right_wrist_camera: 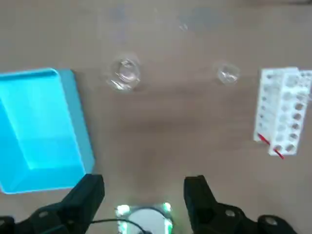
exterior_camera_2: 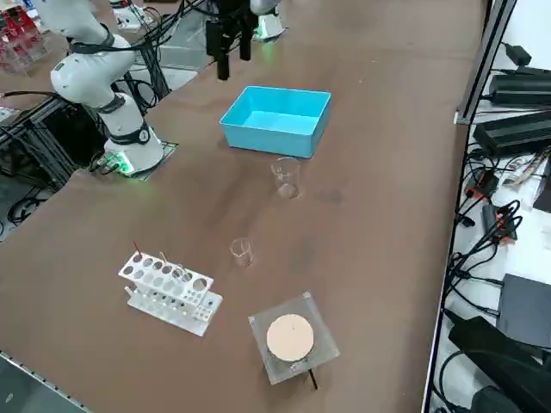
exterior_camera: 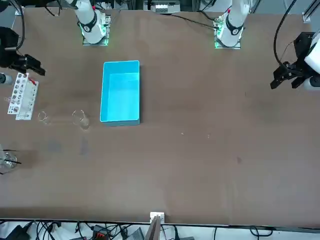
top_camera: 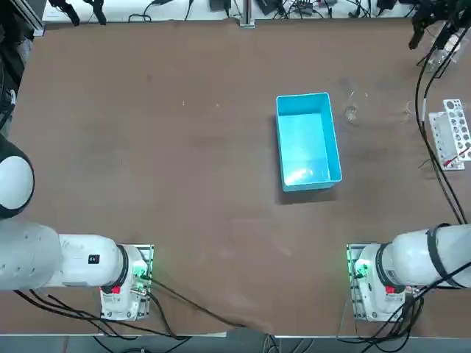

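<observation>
- Bench [top_camera: 184,184]: a wide brown surface that carries everything. All the loose things lie in its right half.
- Blue tray [top_camera: 307,143]: an open rectangular tub, empty. It stands out in front of the right arm's base, with its long sides running away from the robot.
- Right gripper [right_wrist_camera: 144,183]: it hangs high above the right edge of the bench and touches nothing. The jaws stand wide apart with only bench and an arm's base showing between them, so they hold nothing. The wrist view looks down past them onto the tray, both beakers and the rack. In the front view the gripper [exterior_camera: 30,66] shows close by the rack, which is the nearest thing to it.
- Test-tube rack [top_camera: 450,136]: white, with rows of round holes and a thin red-marked piece at one end. It lies flat at the far right edge of the bench, well apart from the tray.
- Mesh pad [exterior_camera_2: 291,337]: a square of wire gauze with a pale round disc in its middle. It rests raised on a black-legged stand near the rack, on the side farther from the robot.
- Larger beaker [exterior_camera_2: 286,178]: clear glass, upright, near the tray's right side.
- Smaller beaker [exterior_camera_2: 242,251]: clear glass, upright, between the larger beaker and the rack and touching neither.
</observation>
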Controlling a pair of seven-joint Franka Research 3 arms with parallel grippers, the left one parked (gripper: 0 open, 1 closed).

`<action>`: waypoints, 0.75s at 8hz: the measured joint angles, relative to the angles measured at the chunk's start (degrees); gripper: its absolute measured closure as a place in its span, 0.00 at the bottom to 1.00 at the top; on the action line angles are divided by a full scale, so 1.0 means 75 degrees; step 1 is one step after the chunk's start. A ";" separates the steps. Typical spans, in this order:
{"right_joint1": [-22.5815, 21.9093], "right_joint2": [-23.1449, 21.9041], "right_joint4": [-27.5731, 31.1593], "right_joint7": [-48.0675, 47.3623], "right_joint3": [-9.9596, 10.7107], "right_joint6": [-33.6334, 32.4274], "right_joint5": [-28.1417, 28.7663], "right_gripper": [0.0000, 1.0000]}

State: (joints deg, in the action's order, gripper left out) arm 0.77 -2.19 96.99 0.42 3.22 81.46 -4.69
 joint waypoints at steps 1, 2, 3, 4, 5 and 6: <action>0.0081 0.0008 -0.0001 -0.0039 0.0016 -0.0534 -0.0308 0.00; 0.0225 0.0042 0.0003 -0.0315 0.0032 -0.0999 -0.0432 0.00; 0.0327 0.0097 0.0005 -0.1036 0.0048 -0.1227 -0.0584 0.00; 0.0361 0.0187 0.0013 -0.2017 0.0043 -0.1247 -0.1000 0.00; 0.0362 0.0306 0.0036 -0.3015 0.0037 -0.1163 -0.1509 0.00; 0.0367 0.0417 0.0078 -0.4053 0.0039 -0.0882 -0.1850 0.00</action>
State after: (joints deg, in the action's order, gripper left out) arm 3.52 0.94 97.58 -29.98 3.51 74.84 -18.56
